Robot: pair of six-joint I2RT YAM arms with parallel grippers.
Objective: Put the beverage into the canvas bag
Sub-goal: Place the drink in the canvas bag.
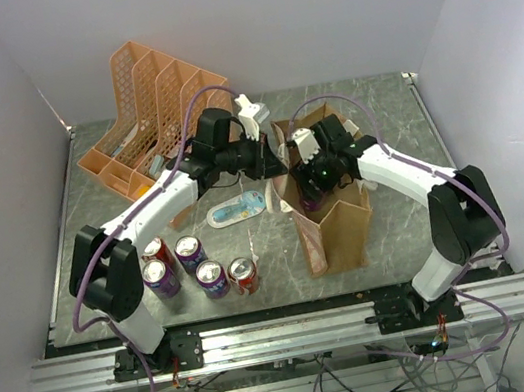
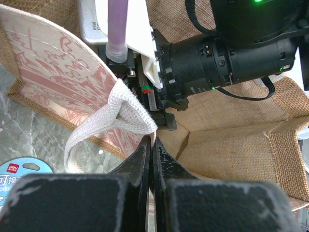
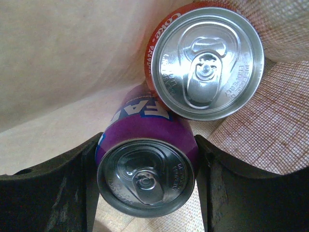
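The canvas bag (image 1: 340, 233) stands open right of centre, tan with a white strap (image 2: 120, 113) and a pink streaked side panel. My left gripper (image 2: 151, 145) is shut on the bag's rim just below that strap, at the bag's left edge (image 1: 281, 157). My right gripper (image 1: 309, 188) reaches down into the bag's mouth. In the right wrist view it (image 3: 148, 141) is shut on a purple beverage can (image 3: 147, 164), one finger on each side. A red can (image 3: 207, 63) stands upright on the bag's floor, touching the purple one.
Several cans (image 1: 198, 266) stand on the table at front left. An orange mesh file organiser (image 1: 149, 104) sits at the back left. A blue and white packet (image 1: 237, 208) lies between the cans and the bag. The right arm's wrist (image 2: 217, 53) hangs close above the bag's opening.
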